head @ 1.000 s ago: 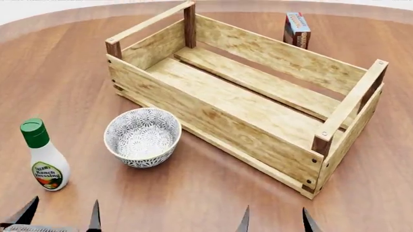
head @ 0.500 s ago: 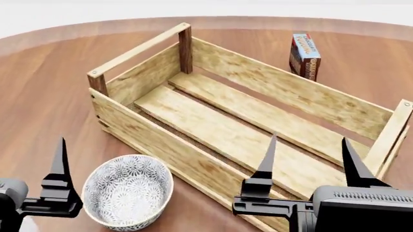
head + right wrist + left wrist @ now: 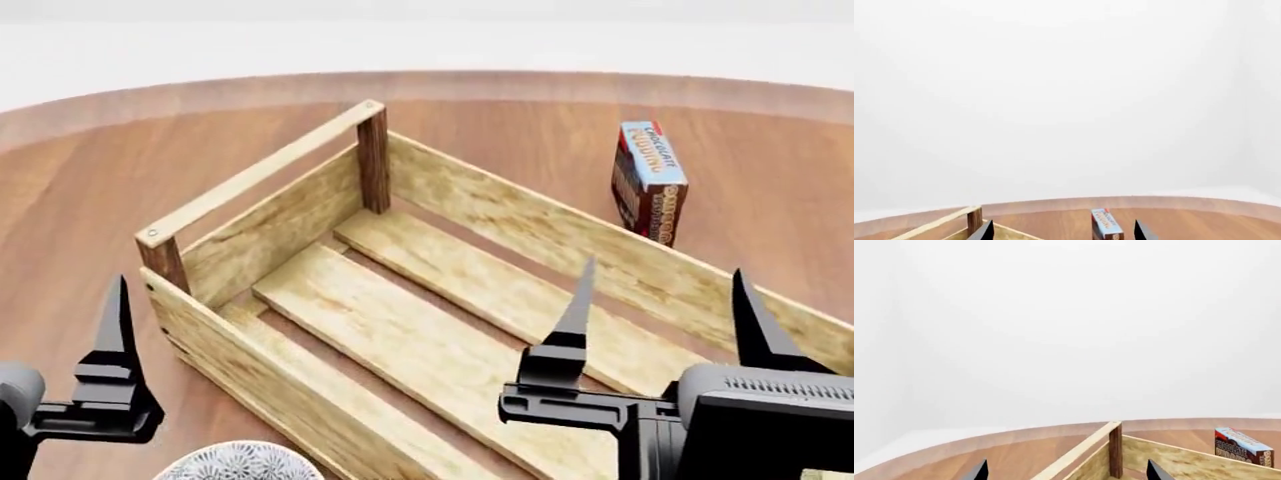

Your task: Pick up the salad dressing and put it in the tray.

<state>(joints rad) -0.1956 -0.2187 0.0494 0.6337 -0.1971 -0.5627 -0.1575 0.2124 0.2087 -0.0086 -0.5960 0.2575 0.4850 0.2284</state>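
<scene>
Both arms are raised in front of the robot with their fingers pointing up and away. The right gripper (image 3: 659, 300) sits at the near right of the head view, its two dark fingers spread wide apart with nothing between them; it hangs over the near right part of the tray (image 3: 287, 235). The left gripper (image 3: 1066, 471) is at the near left, outside the tray's long near wall. Only one of its fingers (image 3: 114, 325) shows from the head; the left wrist view shows two tips set well apart, so it is open and empty too.

The tray lies at a slant across the counter (image 3: 534, 125), its left end nearer the far edge and its long walls running toward the near right. Its inside holds only bare slats with gaps between them. A dark post (image 3: 372, 160) stands at its far left corner, with a top rail running from it toward the near left corner.

A narrow blue and brown box (image 3: 650, 182) stands upright beyond the tray's far wall, just apart from it. The rim of a patterned bowl (image 3: 240, 463) peeks in at the near edge, just outside the tray.

The salad dressing is not seen in any view.

The counter is round, of reddish wood, with open surface left and far of the tray. Behind it is plain white.
</scene>
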